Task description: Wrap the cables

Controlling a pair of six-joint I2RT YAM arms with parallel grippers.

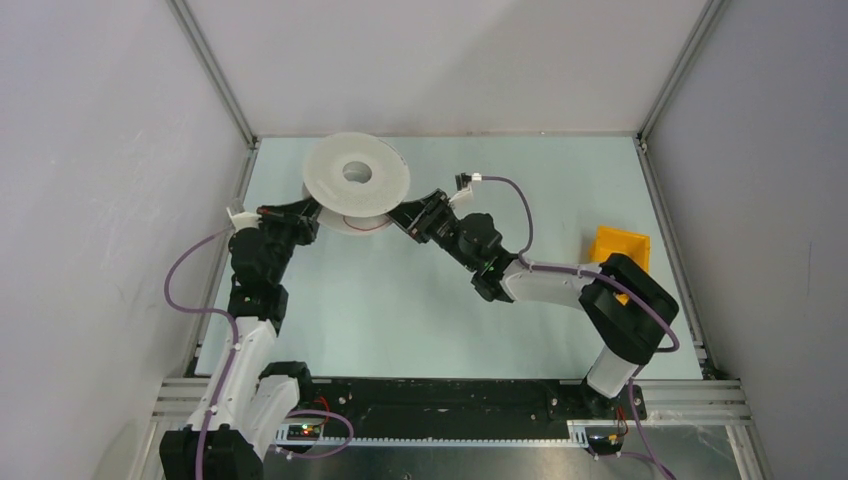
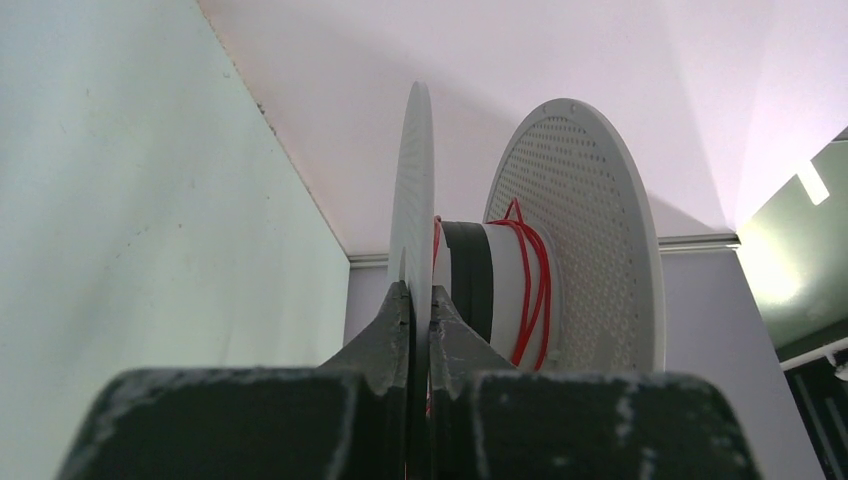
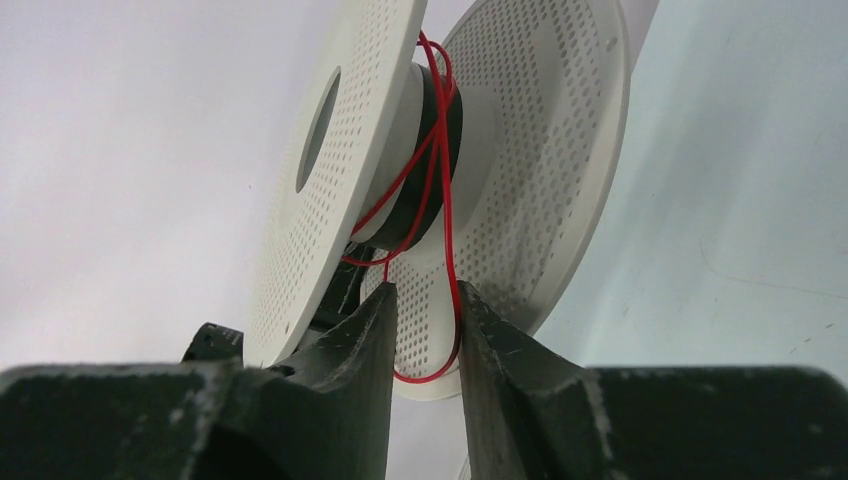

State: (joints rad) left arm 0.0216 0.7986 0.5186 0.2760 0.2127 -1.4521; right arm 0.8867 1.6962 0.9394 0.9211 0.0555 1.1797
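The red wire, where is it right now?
In the right wrist view, the red wire is wound around the white spool's hub between its flanges, with one loose loop hanging between the right tool's fingers.

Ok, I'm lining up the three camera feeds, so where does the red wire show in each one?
Top view: red wire, left of centre, a short curl under the spool's near rim.
Left wrist: right of centre, wound between the two discs.
Right wrist: upper centre, looping down to the middle.
Shared landmark: the white perforated spool.
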